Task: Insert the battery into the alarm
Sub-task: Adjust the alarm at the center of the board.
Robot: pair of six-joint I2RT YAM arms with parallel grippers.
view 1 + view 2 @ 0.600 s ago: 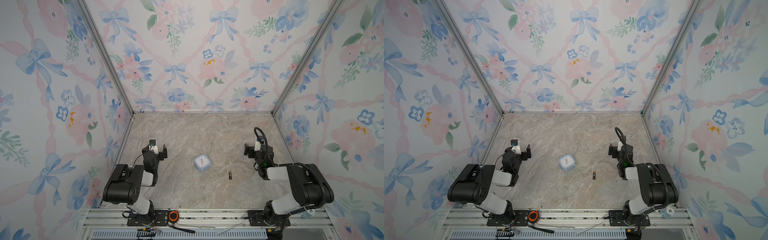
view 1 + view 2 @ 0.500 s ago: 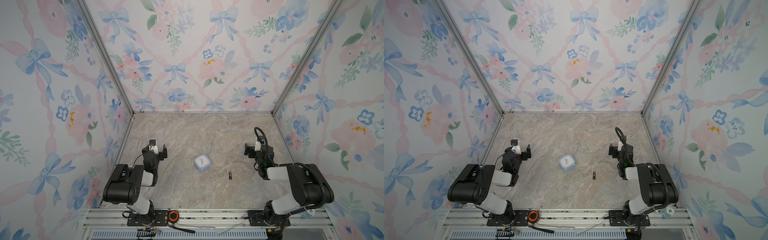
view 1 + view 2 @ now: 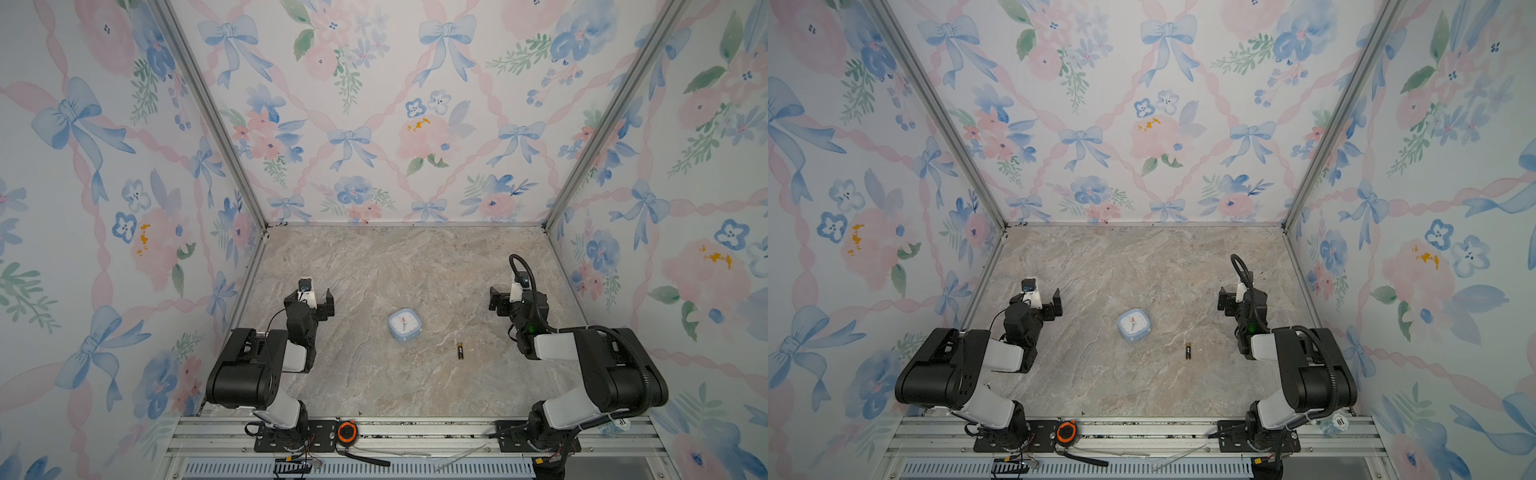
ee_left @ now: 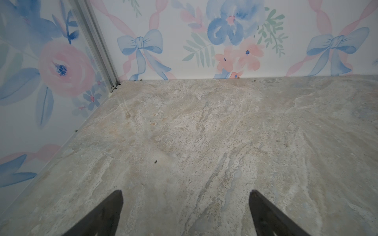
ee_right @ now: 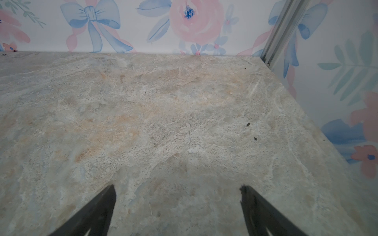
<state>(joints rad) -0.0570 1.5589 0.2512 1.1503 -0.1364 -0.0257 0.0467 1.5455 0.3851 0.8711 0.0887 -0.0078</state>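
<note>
Top views, both of them, have the alarm (image 3: pixel 404 326) lying dial-up near the middle of the marble tabletop (image 3: pixel 415 257). The battery (image 3: pixel 460 351) lies flat on the marble near it, on the right arm's side, not touching it. The left gripper (image 3: pixel 310 301) and right gripper (image 3: pixel 513 300) sit well apart from both, jaws spread, holding nothing. Left wrist view: two dark fingers (image 4: pixel 110 212) stand wide apart over bare marble. Right wrist view: the same, fingers (image 5: pixel 98 210) splayed with nothing between them.

alarm (image 3: pixel 404 326) back hidden, battery (image 3: pixel 460 351) print unreadable
</note>
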